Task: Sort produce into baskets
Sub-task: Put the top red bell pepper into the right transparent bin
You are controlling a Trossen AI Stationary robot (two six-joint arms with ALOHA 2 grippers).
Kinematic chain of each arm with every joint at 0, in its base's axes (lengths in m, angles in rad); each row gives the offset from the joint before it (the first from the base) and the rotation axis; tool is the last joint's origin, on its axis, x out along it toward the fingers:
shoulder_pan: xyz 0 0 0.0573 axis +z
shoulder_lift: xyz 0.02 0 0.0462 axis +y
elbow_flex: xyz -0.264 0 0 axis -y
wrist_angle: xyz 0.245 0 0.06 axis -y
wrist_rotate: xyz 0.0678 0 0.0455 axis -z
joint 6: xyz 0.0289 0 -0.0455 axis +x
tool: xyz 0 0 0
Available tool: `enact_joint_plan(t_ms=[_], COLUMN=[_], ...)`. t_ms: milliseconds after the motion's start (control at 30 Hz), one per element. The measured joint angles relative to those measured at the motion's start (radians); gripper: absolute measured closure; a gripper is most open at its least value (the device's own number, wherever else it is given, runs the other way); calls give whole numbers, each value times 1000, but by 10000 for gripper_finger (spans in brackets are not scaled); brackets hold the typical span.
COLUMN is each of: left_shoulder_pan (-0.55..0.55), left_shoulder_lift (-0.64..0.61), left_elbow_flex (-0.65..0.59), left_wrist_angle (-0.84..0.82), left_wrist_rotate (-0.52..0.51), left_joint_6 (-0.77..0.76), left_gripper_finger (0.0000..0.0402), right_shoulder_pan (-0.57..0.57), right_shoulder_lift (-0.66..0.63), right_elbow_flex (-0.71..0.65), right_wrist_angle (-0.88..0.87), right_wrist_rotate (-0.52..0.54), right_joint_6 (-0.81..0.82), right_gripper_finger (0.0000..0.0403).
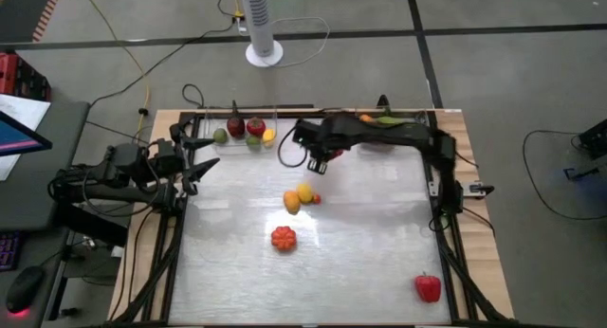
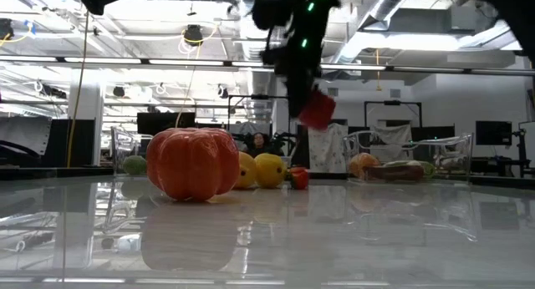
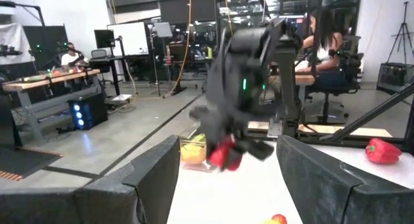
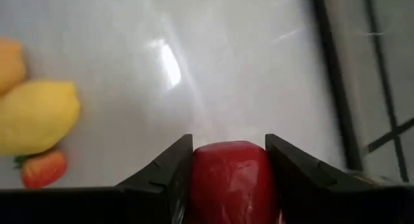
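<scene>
Right wrist view: my right gripper (image 4: 228, 160), clamped on a red pepper (image 4: 229, 179), hangs above the table mid-carry, while the left gripper (image 1: 194, 167) waits half-parted; next I judge it needs lowering into a basket (image 1: 248, 119).

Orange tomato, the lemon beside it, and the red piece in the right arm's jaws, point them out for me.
orange tomato (image 1: 283, 238): high view, middle of its ribbed top.
lemon (image 4: 33, 115): right wrist view, middle of its yellow side.
red piece (image 4: 229, 179): right wrist view, its face between the jaws.
</scene>
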Motion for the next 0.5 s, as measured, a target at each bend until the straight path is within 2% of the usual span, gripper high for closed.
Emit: enact_joint_plan(t_ms=[200, 367, 500], left_shoulder_pan=[0, 0, 0], left_shoulder_lift=[0, 0, 0], left_elbow_flex=[0, 0, 0], left_wrist_angle=[15, 34, 51], left_wrist_rotate=[0, -12, -20], left_joint_6=[16, 29, 34], left_gripper_finger=[157, 157, 157], right_shoulder_pan=[-1, -27, -96], right_shoulder_lift=[-181, -336, -447], right_elbow_flex=[-102, -279, -449], right_wrist_angle=[14, 72, 206], right_wrist_rotate=[104, 241, 263], right_joint_6=[63, 99, 98], right_gripper_finger=[202, 202, 201])
